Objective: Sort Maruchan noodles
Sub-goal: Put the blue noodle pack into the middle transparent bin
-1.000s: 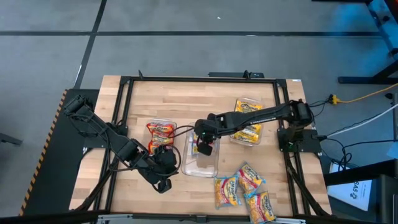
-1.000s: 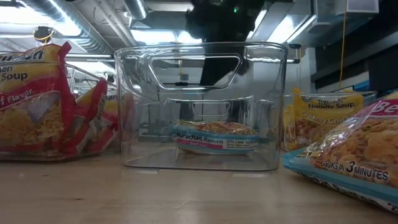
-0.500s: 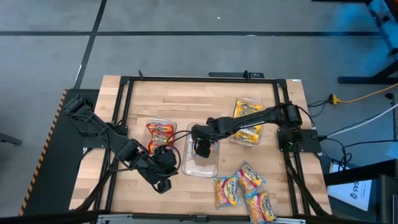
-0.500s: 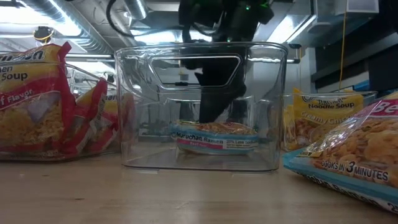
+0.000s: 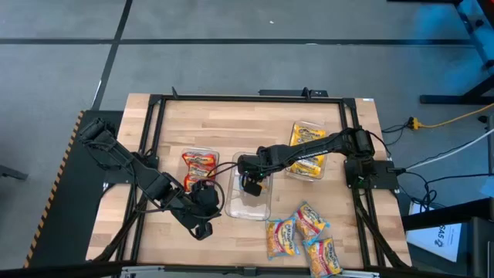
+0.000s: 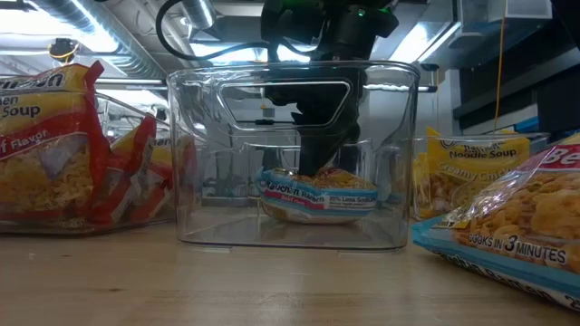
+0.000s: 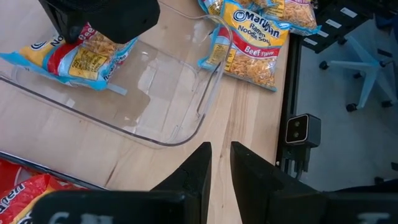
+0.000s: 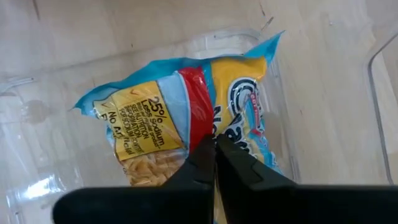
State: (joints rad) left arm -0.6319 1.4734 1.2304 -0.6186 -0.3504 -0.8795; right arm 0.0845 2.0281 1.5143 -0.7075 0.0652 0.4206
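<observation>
Centre frame, the right hand pinches shut on the blue packet inside the clear tray, apparently regripping to move it.

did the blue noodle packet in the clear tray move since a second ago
Yes. In the low view the blue packet now sits tilted and slightly higher against the clear tray, where it lay flat before. The right pincer is shut on it.

Three clear trays sit on the table. One blue ramen packet lies in the middle tray. About three loose packets lie near the front edge.
</observation>
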